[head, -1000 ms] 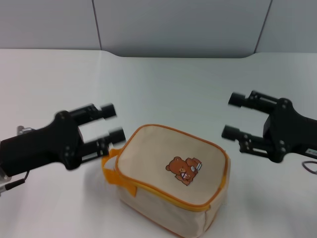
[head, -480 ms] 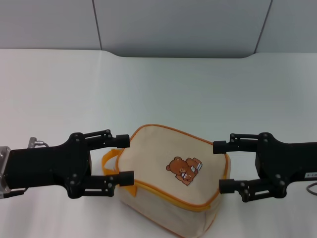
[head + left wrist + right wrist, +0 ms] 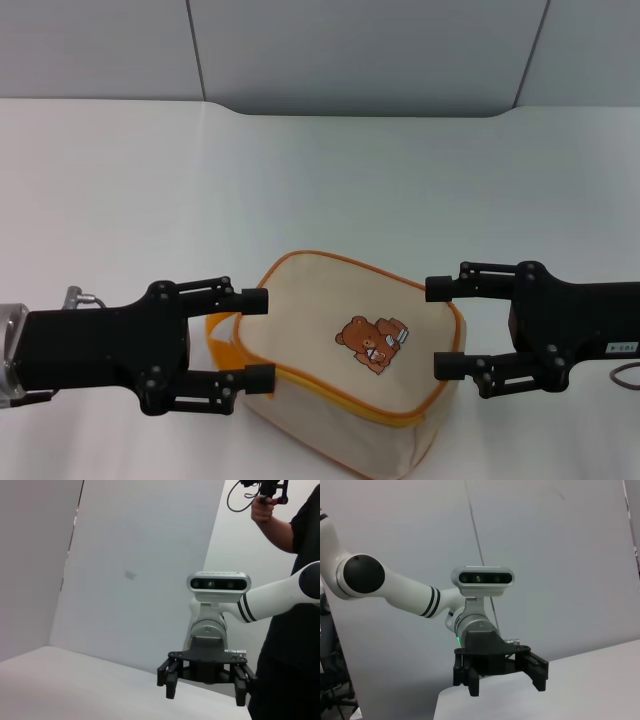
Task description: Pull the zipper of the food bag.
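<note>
Food bag (image 3: 350, 365): beige canvas, orange piping, bear print (image 3: 371, 343); sits on white table (image 3: 320, 180), near edge. Left gripper (image 3: 256, 340): fingers spread wide, flanking the bag's strap end. Right gripper (image 3: 438, 327): fingers spread, flanking the opposite end.

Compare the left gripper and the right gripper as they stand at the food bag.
The left gripper sits at the food bag's strap end, low in the head view; the right gripper sits at the opposite end, slightly higher. Both are black, open, fingers pointing inward toward the bag.
</note>
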Robot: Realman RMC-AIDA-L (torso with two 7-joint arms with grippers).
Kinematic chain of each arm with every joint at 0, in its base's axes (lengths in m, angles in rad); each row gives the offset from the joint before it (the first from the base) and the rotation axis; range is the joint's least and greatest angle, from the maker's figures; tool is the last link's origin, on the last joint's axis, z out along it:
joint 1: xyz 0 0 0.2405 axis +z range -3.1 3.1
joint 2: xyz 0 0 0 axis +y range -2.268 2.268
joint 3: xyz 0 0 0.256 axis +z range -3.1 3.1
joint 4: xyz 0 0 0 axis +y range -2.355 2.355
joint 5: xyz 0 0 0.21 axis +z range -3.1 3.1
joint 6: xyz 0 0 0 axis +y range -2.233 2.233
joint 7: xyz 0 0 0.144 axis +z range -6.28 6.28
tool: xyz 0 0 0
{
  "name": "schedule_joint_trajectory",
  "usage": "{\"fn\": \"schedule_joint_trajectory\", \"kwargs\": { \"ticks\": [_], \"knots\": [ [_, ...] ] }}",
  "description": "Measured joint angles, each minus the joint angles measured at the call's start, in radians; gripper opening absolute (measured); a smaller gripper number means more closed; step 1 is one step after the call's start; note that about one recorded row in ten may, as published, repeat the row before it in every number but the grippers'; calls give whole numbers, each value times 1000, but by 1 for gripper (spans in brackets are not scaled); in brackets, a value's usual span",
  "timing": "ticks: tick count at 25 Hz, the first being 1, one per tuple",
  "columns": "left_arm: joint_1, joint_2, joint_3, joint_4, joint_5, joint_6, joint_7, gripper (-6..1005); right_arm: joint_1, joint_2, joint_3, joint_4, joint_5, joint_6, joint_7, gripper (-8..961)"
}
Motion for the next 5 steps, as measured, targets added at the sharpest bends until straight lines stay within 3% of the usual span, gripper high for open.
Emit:
{"fn": "schedule_joint_trajectory", "kwargs": {
  "ticks": [5],
  "knots": [
    [-1,-1,0,0,2,0,0,818,1,2,0,0,0,3,0,809]
  ]
}}
